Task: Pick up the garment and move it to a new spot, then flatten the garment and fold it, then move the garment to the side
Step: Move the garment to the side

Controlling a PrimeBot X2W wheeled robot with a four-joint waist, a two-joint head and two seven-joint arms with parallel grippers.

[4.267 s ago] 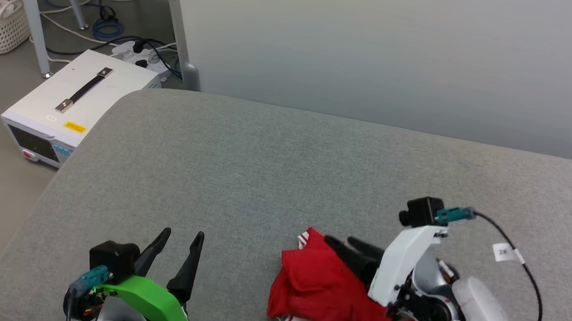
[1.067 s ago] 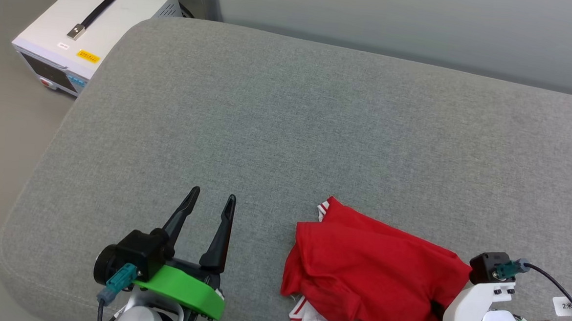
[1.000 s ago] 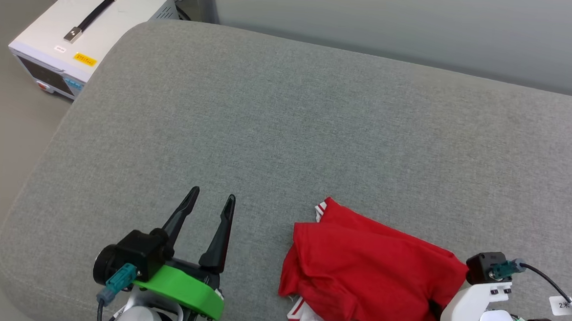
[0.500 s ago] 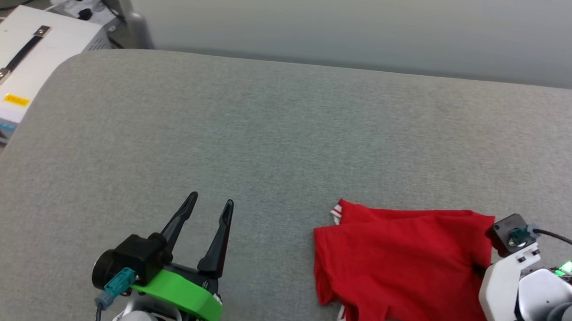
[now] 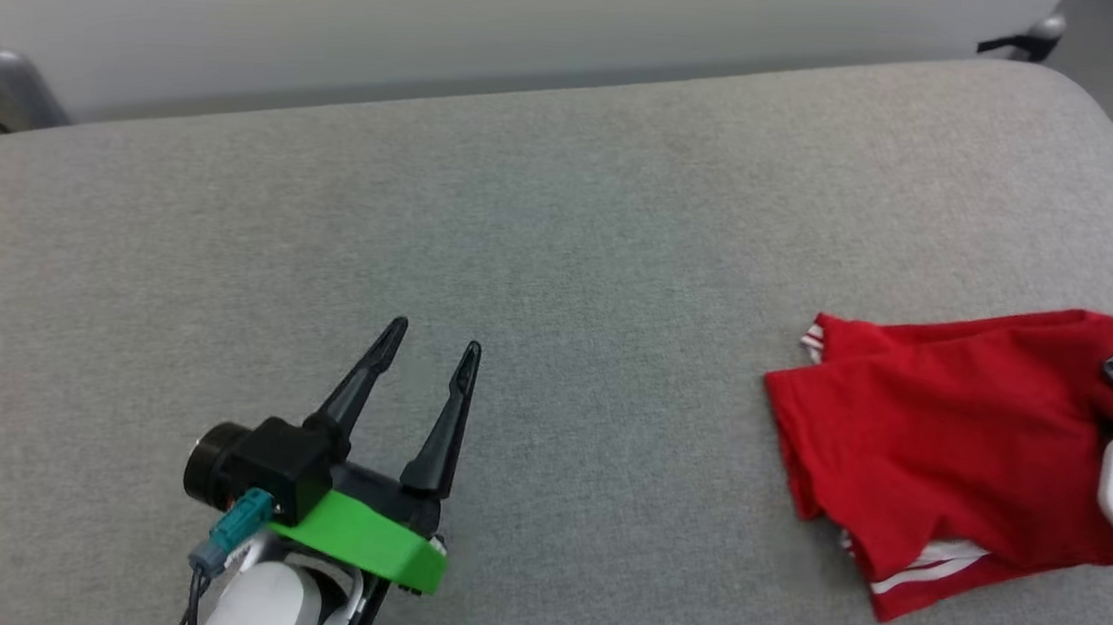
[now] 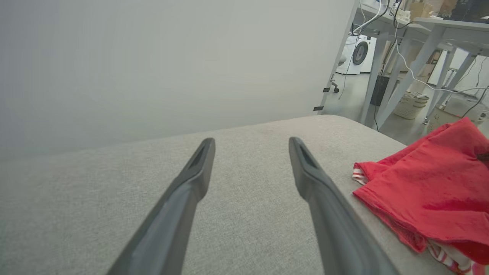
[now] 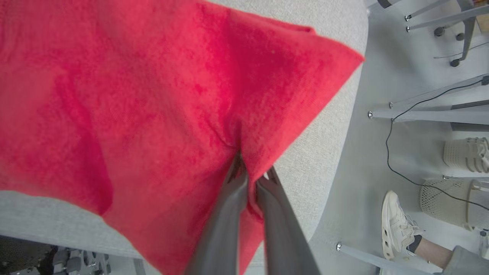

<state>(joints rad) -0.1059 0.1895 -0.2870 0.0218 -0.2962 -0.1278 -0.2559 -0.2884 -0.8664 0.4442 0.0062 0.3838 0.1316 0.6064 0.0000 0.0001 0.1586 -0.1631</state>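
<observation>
Carried rightward, the garment [image 5: 940,437] lies bunched on the bench [image 5: 562,208], well right of the released left end effector [image 5: 433,337]. The right end effector [image 7: 250,179] pinches one fold; limp, light cloth, probably better gripped at corners.

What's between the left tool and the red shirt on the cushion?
The stretch is bare: plain grey cushion lies between the left tool and the garment, as the head view and the left wrist view show.
</observation>
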